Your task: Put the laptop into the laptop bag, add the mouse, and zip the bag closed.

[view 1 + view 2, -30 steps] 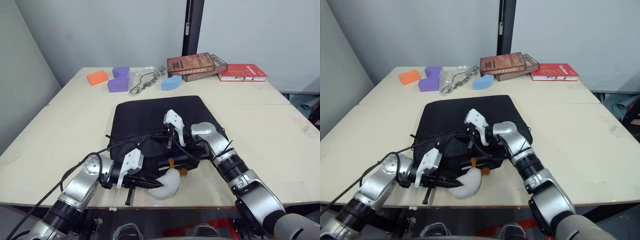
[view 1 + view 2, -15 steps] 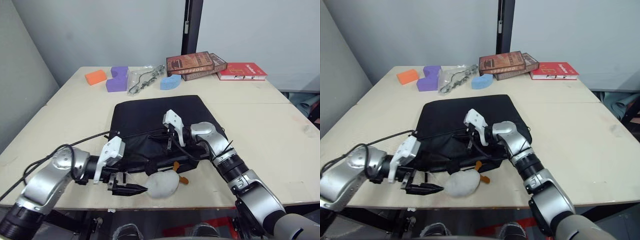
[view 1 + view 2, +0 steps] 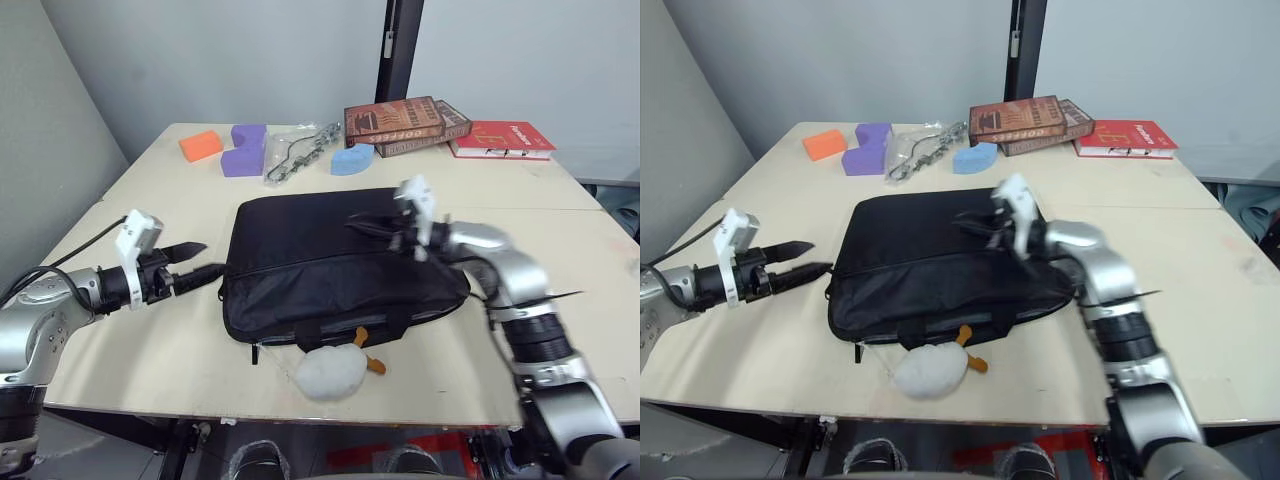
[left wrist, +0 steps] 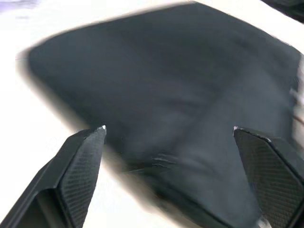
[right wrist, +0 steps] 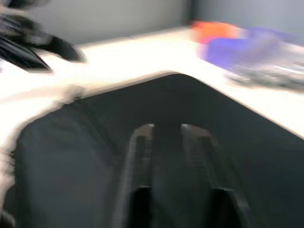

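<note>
The black laptop bag (image 3: 330,262) lies flat in the middle of the table, its handles (image 3: 345,328) toward the front edge. My left gripper (image 3: 200,259) hovers just off the bag's left end, pointing at it, open wide with nothing between its fingers (image 4: 83,156). Over the bag's back part, my right gripper (image 3: 367,225) points left. A narrow empty gap shows between its fingers (image 5: 140,147) in the right wrist view. The laptop is hidden and the mouse is out of view.
A white egg-shaped soft toy (image 3: 330,372) lies at the table's front edge against the bag. At the back stand an orange block (image 3: 200,146), purple blocks (image 3: 244,150), a clear packet of metal parts (image 3: 296,153), a blue block (image 3: 351,159) and stacked books (image 3: 408,124).
My left gripper has opened and pulled away from the bag's front to its left end. My right gripper rose from the bag's front opening to its back part and parted slightly. The camera shifted.
</note>
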Controlling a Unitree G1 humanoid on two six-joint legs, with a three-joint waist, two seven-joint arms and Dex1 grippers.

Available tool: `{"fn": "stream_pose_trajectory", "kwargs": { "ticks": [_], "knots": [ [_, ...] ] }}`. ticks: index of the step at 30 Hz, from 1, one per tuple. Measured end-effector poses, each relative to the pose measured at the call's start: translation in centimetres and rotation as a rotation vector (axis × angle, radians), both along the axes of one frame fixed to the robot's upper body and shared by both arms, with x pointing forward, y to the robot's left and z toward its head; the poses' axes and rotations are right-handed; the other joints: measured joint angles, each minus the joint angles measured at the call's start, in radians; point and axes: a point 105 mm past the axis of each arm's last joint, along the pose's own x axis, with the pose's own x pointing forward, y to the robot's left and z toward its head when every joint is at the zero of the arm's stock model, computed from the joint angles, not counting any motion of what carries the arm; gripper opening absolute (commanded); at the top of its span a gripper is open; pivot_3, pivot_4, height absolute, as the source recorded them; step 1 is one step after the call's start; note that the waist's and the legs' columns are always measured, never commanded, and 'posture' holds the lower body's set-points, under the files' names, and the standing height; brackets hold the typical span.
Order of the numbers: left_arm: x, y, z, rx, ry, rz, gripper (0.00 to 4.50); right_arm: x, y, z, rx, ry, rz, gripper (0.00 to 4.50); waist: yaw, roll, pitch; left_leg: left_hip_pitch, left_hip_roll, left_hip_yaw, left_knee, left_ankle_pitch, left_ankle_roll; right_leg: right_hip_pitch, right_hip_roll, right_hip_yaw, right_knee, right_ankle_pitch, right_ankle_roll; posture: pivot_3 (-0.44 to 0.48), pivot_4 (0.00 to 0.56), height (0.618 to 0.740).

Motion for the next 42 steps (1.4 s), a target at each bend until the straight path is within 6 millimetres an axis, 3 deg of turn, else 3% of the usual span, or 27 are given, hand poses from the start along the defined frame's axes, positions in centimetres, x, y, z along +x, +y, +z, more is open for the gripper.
{"fn": "stream_pose_trajectory", "kwargs": {
  "ticks": [6, 7, 10, 14, 16, 20, 27, 28, 30, 37, 42],
  "knots": [
    [-0.2, -1.2, -2.7, -0.159, 0.154, 0.075, 4.5, -0.5, -9.7, -2.6, -0.146, 0.179, -0.241, 4.3, 0.004, -0.001, 0.001, 0.0, 0.0, 0.0, 0.002, -0.002, 0.005, 0.001, 0.0, 0.0, 0.002, 0.0, 0.0, 0.0, 0.15, 0.734],
    [-0.2, -1.2, -3.2, -0.163, 0.176, 0.087, 4.5, -0.9, -10.5, -3.1, -0.139, 0.231, -0.256, 4.3, 0.003, -0.001, 0.001, 0.001, 0.0, 0.0, 0.002, -0.002, 0.005, 0.001, 0.0, 0.0, 0.003, 0.0, 0.0, 0.0, 0.15, 0.734],
    [-0.4, -1.5, -4.0, -0.154, 0.218, 0.108, 4.5, -1.5, -11.4, -4.3, -0.048, 0.373, -0.291, 4.3, -0.007, -0.001, 0.001, 0.001, 0.0, 0.0, 0.005, -0.002, 0.006, 0.002, 0.0, 0.001, 0.005, 0.0, 0.0, 0.0, 0.15, 0.734],
    [-0.9, -2.7, -5.3, -0.141, 0.262, 0.086, 4.5, -2.3, -11.2, -5.6, 0.024, 0.475, -0.286, 4.3, -0.005, -0.001, 0.001, 0.001, 0.0, -0.001, 0.008, -0.002, 0.007, 0.003, 0.0, 0.001, 0.005, 0.0, 0.0, 0.0, 0.15, 0.734],
    [-1.2, -3.2, -6.0, -0.128, 0.285, 0.071, 3.95, -2.6, -10.5, -6.7, 0.07, 0.526, -0.277, 4.34, -0.003, -0.001, 0.001, 0.002, 0.0, -0.001, 0.008, -0.002, 0.008, 0.003, -0.001, 0.001, 0.005, 0.0, 0.0, 0.0, 0.15, 0.734],
    [-1.4, -3.7, -6.4, -0.128, 0.298, 0.057, 2.58, -3.5, -9.2, -8.1, 0.123, 0.595, -0.25, 3.17, 0.005, -0.001, 0.001, 0.002, 0.0, -0.001, 0.009, -0.002, 0.008, 0.004, -0.001, 0.001, 0.005, 0.0, 0.0, 0.0, 0.15, 0.734],
    [-1.1, -3.5, -5.8, -0.114, 0.273, 0.053, 0.16, -4.2, -9.1, -7.5, 0.139, 0.612, -0.237, 0.77, 0.011, -0.001, 0.0, 0.003, 0.0, -0.001, 0.009, -0.002, 0.008, 0.004, -0.001, 0.001, 0.006, 0.0, 0.0, 0.0, 0.15, 0.734],
    [-1.0, -3.4, -5.7, -0.108, 0.267, 0.054, 0.0, -4.4, -9.2, -7.5, 0.14, 0.617, -0.237, 0.43, 0.011, -0.001, 0.0, 0.003, 0.0, -0.001, 0.009, -0.002, 0.008, 0.004, -0.001, 0.001, 0.006, 0.0, 0.0, 0.0, 0.15, 0.734],
    [-0.9, -3.2, -5.6, -0.089, 0.255, 0.06, 0.0, -4.8, -8.9, -7.5, 0.14, 0.625, -0.227, 0.06, 0.011, -0.001, 0.0, 0.003, 0.0, -0.001, 0.009, -0.002, 0.008, 0.004, -0.001, 0.001, 0.006, 0.0, 0.0, 0.0, 0.15, 0.734],
    [0.2, -1.5, -5.1, -0.048, 0.229, 0.104, 0.0, -6.9, -6.8, -7.9, 0.147, 0.654, -0.175, 0.06, 0.012, 0.0, 0.0, 0.003, 0.0, -0.001, 0.009, -0.002, 0.008, 0.004, -0.001, 0.002, 0.006, 0.0, 0.0, 0.0, 0.15, 0.734],
    [0.2, -1.4, -5.1, -0.037, 0.223, 0.099, 0.0, -7.3, -6.6, -7.9, 0.157, 0.652, -0.191, 0.06, 0.013, 0.0, 0.0, 0.003, 0.0, -0.001, 0.009, -0.003, 0.008, 0.004, -0.001, 0.001, 0.006, 0.0, 0.0, 0.0, 0.15, 0.734]
  ]
}}
